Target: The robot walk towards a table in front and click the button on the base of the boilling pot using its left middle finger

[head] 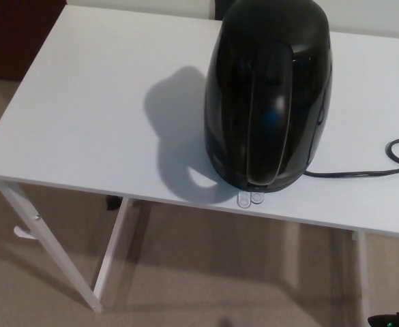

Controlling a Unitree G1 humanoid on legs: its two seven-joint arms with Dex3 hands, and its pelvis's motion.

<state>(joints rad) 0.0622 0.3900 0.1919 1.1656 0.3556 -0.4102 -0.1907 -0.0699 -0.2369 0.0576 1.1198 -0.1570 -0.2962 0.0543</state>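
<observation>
Only the tip of the right hand shows, at the bottom-right corner, while the black boiling pot (pixel 267 95) stands at the table's (pixel 83 116) near edge, its clear button (pixel 249 198) at the base facing the robot.

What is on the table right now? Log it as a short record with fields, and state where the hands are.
pot: black boiling pot, upright on the table, handle facing the camera
button: clear switch sticking out at the pot's base, near the table's front edge
cord: black cable running right from the base
table: white, bare on its left half
left hand: not in view
right hand: tip just in view at the bottom-right corner
</observation>
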